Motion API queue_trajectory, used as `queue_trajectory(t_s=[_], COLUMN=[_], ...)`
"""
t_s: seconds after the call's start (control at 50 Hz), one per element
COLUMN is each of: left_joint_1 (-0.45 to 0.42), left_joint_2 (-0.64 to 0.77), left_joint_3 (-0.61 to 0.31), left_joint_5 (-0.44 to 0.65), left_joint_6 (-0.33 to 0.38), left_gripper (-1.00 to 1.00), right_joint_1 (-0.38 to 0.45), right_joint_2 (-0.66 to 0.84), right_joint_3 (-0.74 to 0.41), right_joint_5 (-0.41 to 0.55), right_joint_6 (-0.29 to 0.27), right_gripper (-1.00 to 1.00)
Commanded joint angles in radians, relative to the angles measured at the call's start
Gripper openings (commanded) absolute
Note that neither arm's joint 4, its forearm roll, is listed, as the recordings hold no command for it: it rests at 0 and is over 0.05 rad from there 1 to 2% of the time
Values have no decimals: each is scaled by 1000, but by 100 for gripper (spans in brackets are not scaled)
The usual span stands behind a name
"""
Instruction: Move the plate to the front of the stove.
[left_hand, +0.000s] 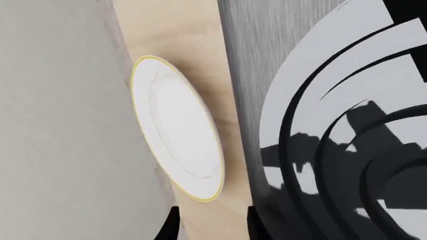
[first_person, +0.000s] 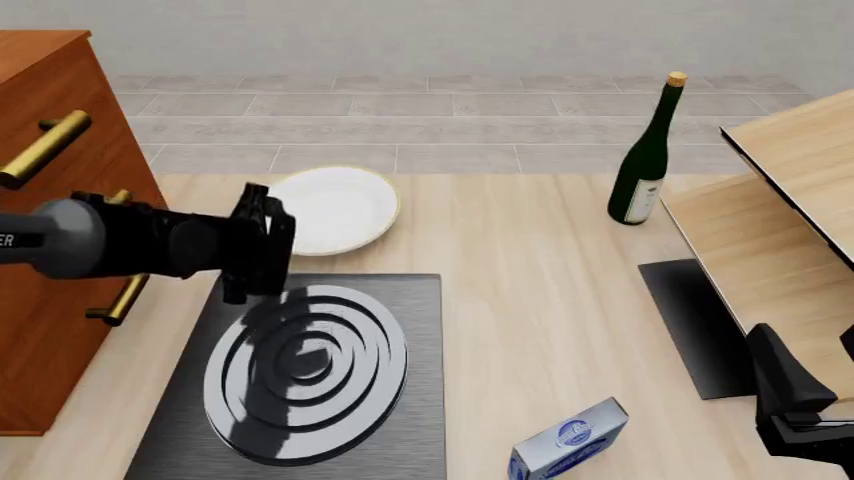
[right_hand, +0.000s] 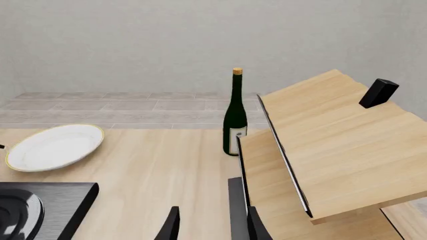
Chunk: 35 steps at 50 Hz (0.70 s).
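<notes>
Beyond the stove's far edge, on the pale wooden table, lies the plate, round, shallow and white with a thin yellow rim, clear of the slab. Above the stove's far left corner the left gripper hovers, fingers parted and holding nothing; the right gripper sits low at the near right, fingers also apart and empty, with a green wine bottle upright beyond it

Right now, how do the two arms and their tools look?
The left arm is a round grey tube with a white letter mark, then matte black links ending in a black tool. The right tool is also matte black, blocky and angular. No cables show.
</notes>
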Motion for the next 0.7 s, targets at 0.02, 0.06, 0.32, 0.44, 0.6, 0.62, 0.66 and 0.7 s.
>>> queue_trajectory(t_s=[0.02,0.06,0.32,0.44,0.6,0.62,0.66,0.7], left_joint_1=[-10,-12,-23,-34,-53,-55,-57,-63], left_joint_2=[-27,-29,-64,-82,-104,-108,-111,-112], left_joint_3=[1,8,15,15,11,11,10,8], left_joint_5=[17,13,25,32,37,35,36,36], left_joint_6=[-4,-2,-2,-1,-2,-1,0,-3], left_gripper=[100,100,100,100,100,100,100,100], right_joint_1=[0,0,0,0,0,0,0,0], right_joint_2=[-1,1,1,1,0,0,0,1], right_joint_3=[0,0,0,0,0,0,0,0], right_joint_5=[0,0,0,0,0,0,0,0], right_joint_6=[0,0,0,0,0,0,0,0], right_gripper=[100,100,100,100,100,100,100,100])
